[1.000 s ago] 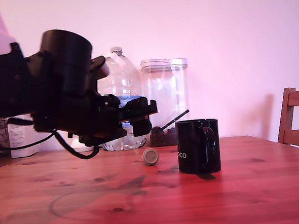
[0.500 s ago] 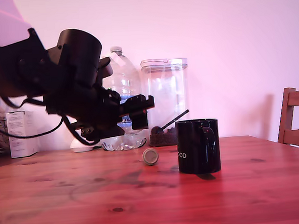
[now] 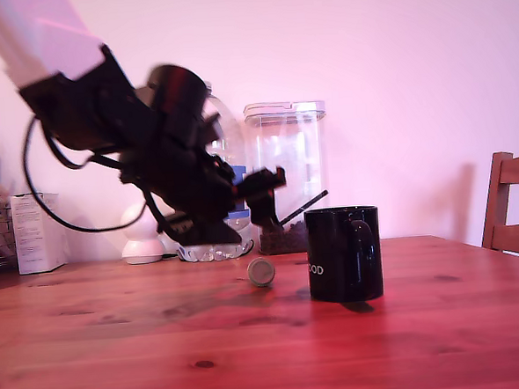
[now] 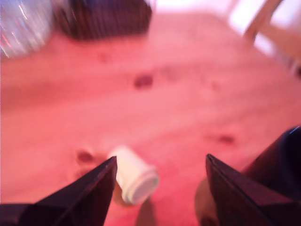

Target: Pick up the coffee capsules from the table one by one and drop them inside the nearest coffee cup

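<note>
A small grey-beige coffee capsule [image 3: 262, 271] lies on its side on the reddish-brown table [image 3: 252, 354], just left of the black coffee cup [image 3: 343, 254] lettered "OOD" in the exterior view. My gripper [image 3: 264, 203] hangs above the capsule, tilted downward, blurred by motion. In the wrist view the capsule [image 4: 134, 176] looks pale, lying between and just beyond the two dark fingers [image 4: 94, 188], nearer to one of them. The gripper [image 4: 160, 162] is open with nothing in it. The cup's dark wall [image 4: 282, 165] shows at the wrist view's edge.
Behind the capsule stand a clear water bottle [image 3: 217, 144] and a clear plastic container [image 3: 289, 171] holding coffee beans and a scoop. A white box [image 3: 37, 233] sits at the exterior view's left, a wooden chair [image 3: 511, 205] at its right.
The arm has swung up and toward the exterior view's right, bringing the gripper over the capsule. Capsule and cup have not moved.
</note>
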You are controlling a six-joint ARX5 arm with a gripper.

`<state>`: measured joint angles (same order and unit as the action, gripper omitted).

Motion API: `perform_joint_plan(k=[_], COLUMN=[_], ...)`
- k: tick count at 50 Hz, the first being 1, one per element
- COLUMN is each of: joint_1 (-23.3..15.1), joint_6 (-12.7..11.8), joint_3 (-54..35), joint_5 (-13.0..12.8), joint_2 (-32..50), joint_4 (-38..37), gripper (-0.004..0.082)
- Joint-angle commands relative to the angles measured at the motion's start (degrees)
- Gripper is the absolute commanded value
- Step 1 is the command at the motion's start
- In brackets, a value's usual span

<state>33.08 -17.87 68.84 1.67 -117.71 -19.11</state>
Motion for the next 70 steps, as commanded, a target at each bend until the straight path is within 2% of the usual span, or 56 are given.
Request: perform_joint_plan(k=[1, 14, 19, 31, 41, 70], joint_1=[-0.35, -0.74, -1.09, -1.36, -1.60, -2.01], joint_6=[-0.35, -0.46, -1.11, -1.64, -1.73, -2.12], joint_3=[2.45, 8.09, 10.12, 13.73, 17.20, 17.77], joint_5=[0.48, 0.96, 2.45, 3.28, 5.20, 5.86], joint_2=[-1.95, -4.26, -5.44, -7.87, -10.32, -10.56], joint_4=[1.81, 9.01, 11.91, 15.58, 18.47, 22.95], gripper=[0.0546, 0.0546, 0.0546, 0.0546, 0.0546, 0.0545])
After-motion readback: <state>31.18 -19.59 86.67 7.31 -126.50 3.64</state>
